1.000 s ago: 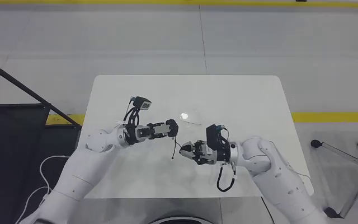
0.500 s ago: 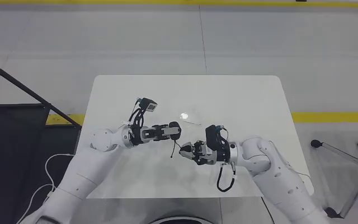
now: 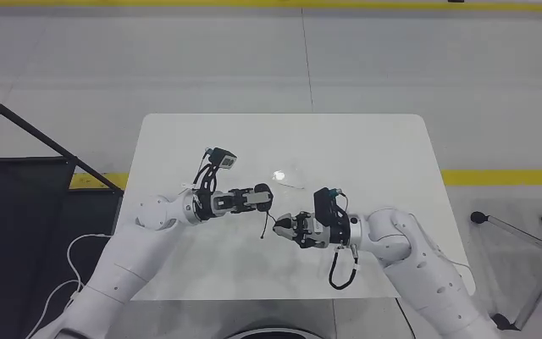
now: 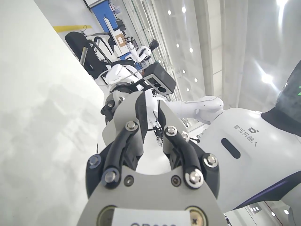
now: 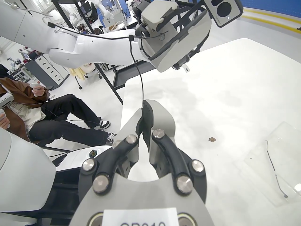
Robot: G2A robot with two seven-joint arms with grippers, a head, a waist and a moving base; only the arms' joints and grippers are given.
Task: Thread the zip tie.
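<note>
A thin black zip tie (image 5: 140,76) stands upright above the white table (image 5: 235,83), its small square head at the upper end. My right gripper (image 5: 144,105) is shut on its strap lower down. In the top view the zip tie (image 3: 264,225) hangs between the two grippers near the table's middle. My left gripper (image 5: 144,34) is level with the head and right beside it, and its fingers (image 4: 141,104) stand a little apart with nothing seen between them. A short piece of the zip tie (image 4: 97,148) shows off to one side of the left gripper (image 4: 150,98), outside its fingers.
A clear plastic bag (image 5: 275,165) holding another black tie lies flat on the table, behind the grippers in the top view (image 3: 288,176). A small brown speck (image 5: 212,139) sits near it. The table reaches well out on every side of the grippers.
My left gripper has moved right and slightly nearer, closing in on the tie's upper end. My right gripper has stayed in place, still holding the strap.
</note>
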